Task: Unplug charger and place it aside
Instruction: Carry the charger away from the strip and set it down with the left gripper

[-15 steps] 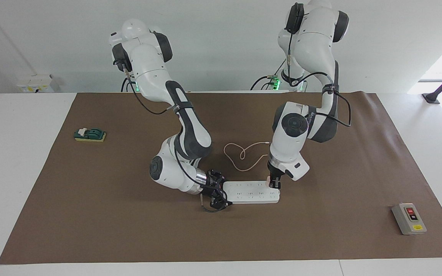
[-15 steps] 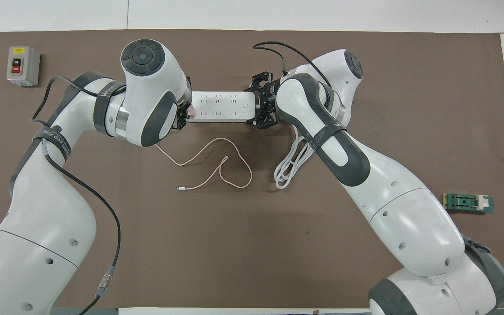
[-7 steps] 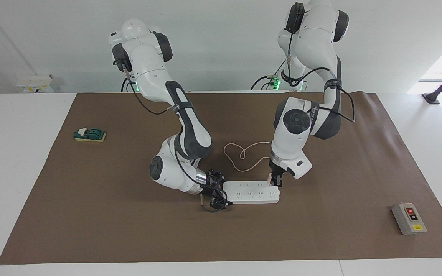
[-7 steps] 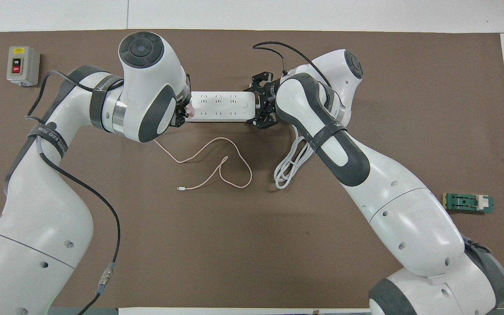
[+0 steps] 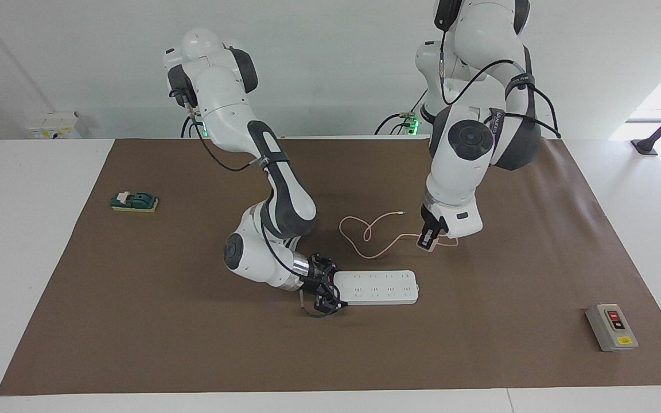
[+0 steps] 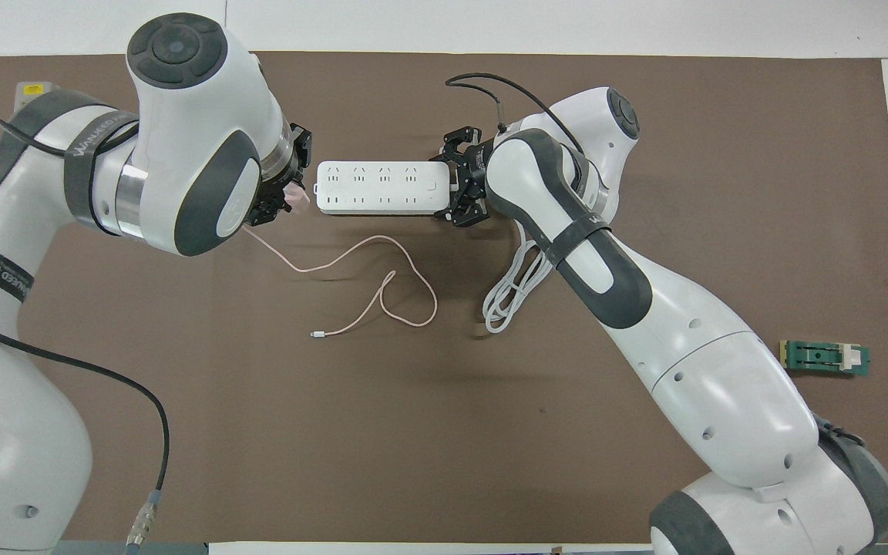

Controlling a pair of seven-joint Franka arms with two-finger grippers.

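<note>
The pale pink charger [image 5: 429, 244] is out of the white power strip [image 5: 375, 287] and hangs in my left gripper [image 5: 427, 241], which is shut on it above the mat, off the strip's end toward the left arm. In the overhead view the charger [image 6: 296, 202] shows just off the strip [image 6: 378, 187], under my left gripper [image 6: 288, 196]. Its thin pink cable [image 6: 371, 281] trails in loops on the mat nearer to the robots. My right gripper [image 5: 323, 291] is shut on the strip's other end, and it also shows in the overhead view [image 6: 457, 185].
The strip's thick white cord [image 6: 512, 293] lies coiled under the right arm. A grey switch box [image 5: 611, 327] stands toward the left arm's end. A green block [image 5: 134, 202] lies toward the right arm's end. A brown mat [image 5: 193, 344] covers the table.
My left gripper pulled the charger out of the power strip and lifted it up and away toward the left arm's end; the cable dragged along. The right gripper and strip stayed put.
</note>
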